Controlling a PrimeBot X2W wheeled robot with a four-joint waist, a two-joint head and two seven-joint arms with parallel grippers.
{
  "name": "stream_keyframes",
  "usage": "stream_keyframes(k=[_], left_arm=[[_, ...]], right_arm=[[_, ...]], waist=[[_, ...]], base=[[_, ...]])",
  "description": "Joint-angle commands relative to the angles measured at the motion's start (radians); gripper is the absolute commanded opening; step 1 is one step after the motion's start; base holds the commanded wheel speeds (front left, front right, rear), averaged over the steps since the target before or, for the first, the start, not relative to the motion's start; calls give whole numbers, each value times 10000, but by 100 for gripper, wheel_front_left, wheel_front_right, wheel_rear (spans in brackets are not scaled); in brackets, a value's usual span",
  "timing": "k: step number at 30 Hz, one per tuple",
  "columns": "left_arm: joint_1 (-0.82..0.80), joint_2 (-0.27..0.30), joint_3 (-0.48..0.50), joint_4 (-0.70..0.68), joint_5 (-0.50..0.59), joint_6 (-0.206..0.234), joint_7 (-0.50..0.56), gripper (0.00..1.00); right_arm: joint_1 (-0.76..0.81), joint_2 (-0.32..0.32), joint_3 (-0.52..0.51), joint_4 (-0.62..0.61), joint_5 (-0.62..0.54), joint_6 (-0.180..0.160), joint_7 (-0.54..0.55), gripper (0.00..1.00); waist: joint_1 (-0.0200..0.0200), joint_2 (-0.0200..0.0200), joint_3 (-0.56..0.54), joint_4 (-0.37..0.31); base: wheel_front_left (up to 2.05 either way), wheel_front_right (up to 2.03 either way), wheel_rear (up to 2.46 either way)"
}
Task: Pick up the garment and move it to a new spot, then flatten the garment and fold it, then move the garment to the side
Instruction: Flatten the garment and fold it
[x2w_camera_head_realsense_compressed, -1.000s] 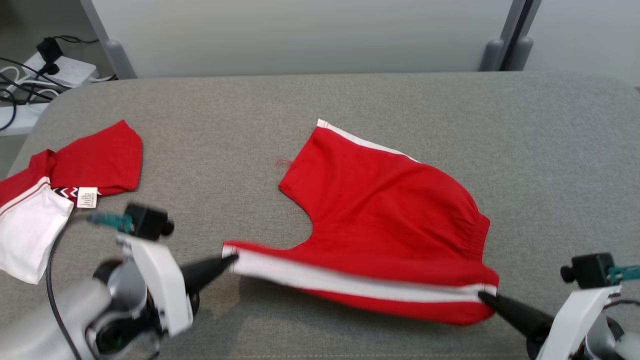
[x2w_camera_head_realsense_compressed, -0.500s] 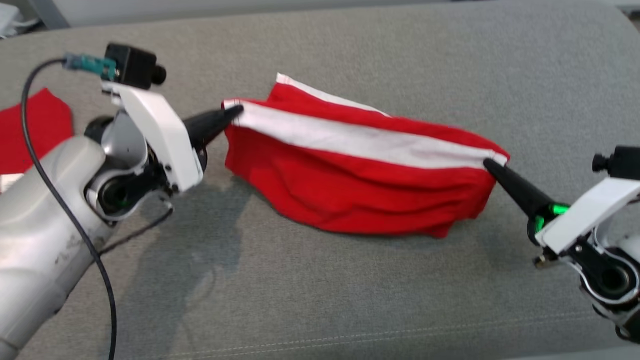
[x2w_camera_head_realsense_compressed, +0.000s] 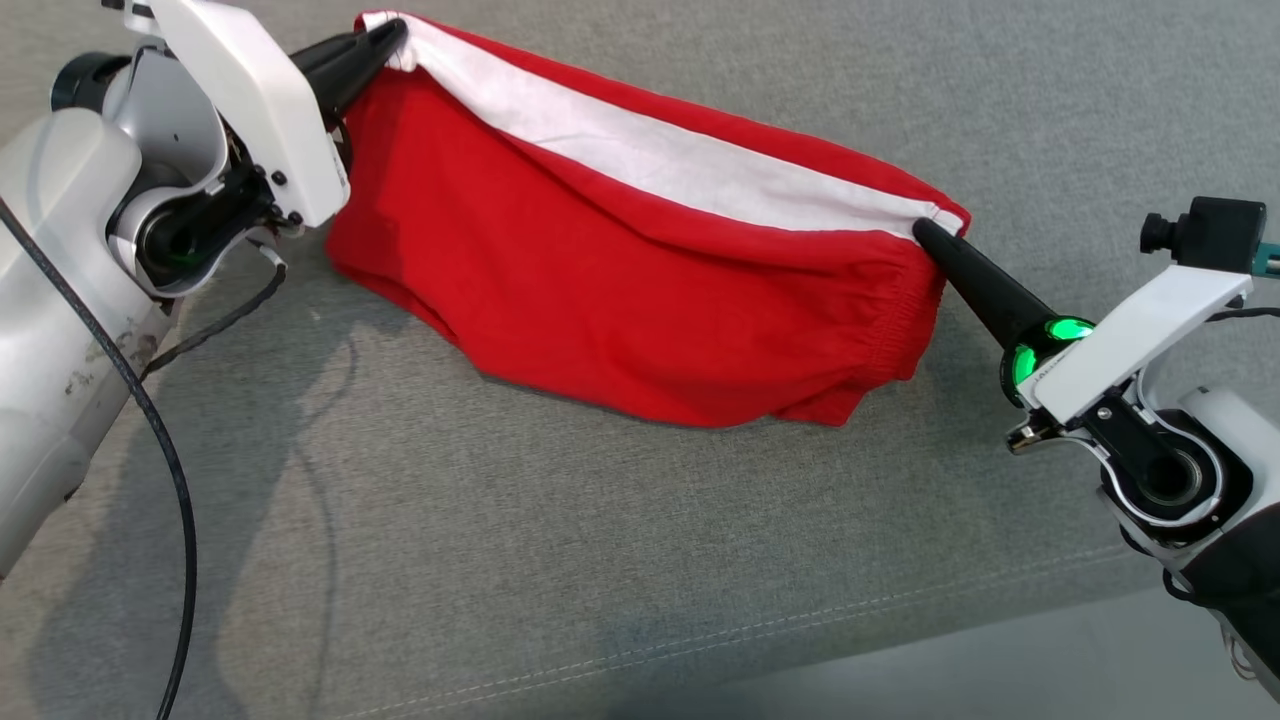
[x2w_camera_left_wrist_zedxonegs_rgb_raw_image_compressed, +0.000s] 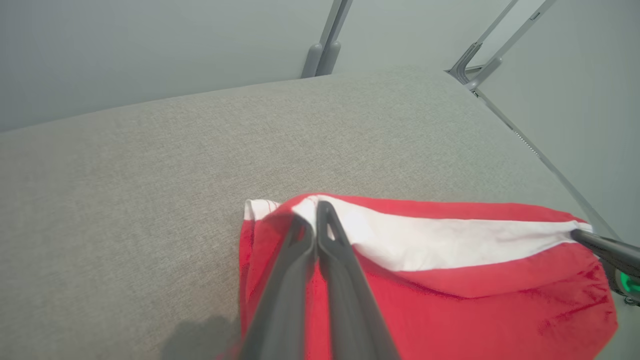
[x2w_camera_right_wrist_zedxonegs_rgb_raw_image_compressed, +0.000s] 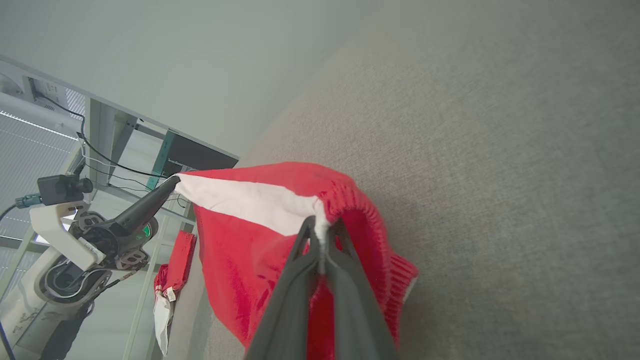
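Garment (x2w_camera_head_realsense_compressed: 640, 290), red with a white stripe, hangs stretched over the grey surface (x2w_camera_head_realsense_compressed: 500, 560), its top corners pinched in the closed fingers of the left gripper (x2w_camera_head_realsense_compressed: 390, 35) and right gripper (x2w_camera_head_realsense_compressed: 925, 230); pulling apart harder could probably tug a thin corner free.

Stretched above the grey woven upholstered surface (x2w_camera_head_realsense_compressed: 700, 560): the red cloth shorts with a white side stripe (x2w_camera_head_realsense_compressed: 640, 300). At their left end, pinched onto the stripe's corner, the left gripper (x2w_camera_head_realsense_compressed: 390, 35). At their right end, pinched likewise, the right gripper (x2w_camera_head_realsense_compressed: 925, 228). Past their left end, beyond the left gripper, a second red-and-white cloth garment (x2w_camera_right_wrist_zedxonegs_rgb_raw_image_compressed: 170, 280).
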Motion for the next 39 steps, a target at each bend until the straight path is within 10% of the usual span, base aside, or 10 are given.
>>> stream_keyframes(k=[1,10,12,13,39], left_arm=[[-640,280,280,-19,77,-69,-159,0],[-1270,310,-380,795,456,-69,-613,0],[-1369,294,-586,905,639,-69,-824,55],[-1393,281,-650,943,672,-69,-965,100],[1248,-48,-1812,1019,-129,-69,-4569,100]], right_arm=[[5,-62,-18,-165,-167,46,-3,0],[-278,455,124,-231,-390,46,45,0],[-311,519,125,-245,-426,46,-13,65],[-325,521,122,-217,-491,46,-89,100],[1309,-400,-150,444,-2334,46,-2428,100]], waist=[[0,0,343,-286],[0,0,758,-605],[0,0,805,-627],[0,0,815,-629],[0,0,-1738,528]], base=[[0,0,0],[0,0,0],[0,0,0],[0,0,0],[0,0,0]])
